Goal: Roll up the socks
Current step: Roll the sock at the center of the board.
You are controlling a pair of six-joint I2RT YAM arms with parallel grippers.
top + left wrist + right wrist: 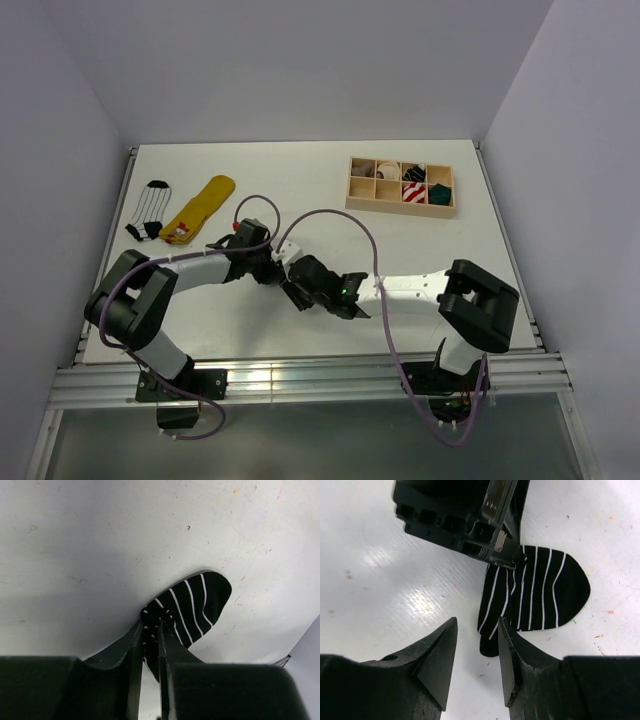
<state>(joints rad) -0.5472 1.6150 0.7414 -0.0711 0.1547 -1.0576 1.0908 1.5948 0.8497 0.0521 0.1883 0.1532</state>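
A black sock with thin white stripes (197, 605) lies flat on the white table. My left gripper (152, 622) is shut on one end of it, and the fabric is bunched between the fingers. In the right wrist view the same sock (545, 592) lies just ahead, with the left gripper's body (465, 520) over its far end. My right gripper (477, 627) is open, low over the table, and its right finger (512, 650) is above the sock's near edge. In the top view both grippers, left (278, 268) and right (300, 290), meet mid-table and hide the sock.
A white sock with black stripes (150, 210) and a yellow sock (200, 208) lie at the far left. A wooden compartment box (400, 185) at the back right holds rolled socks, among them a red-and-white one (413, 194) and a dark green one (440, 193).
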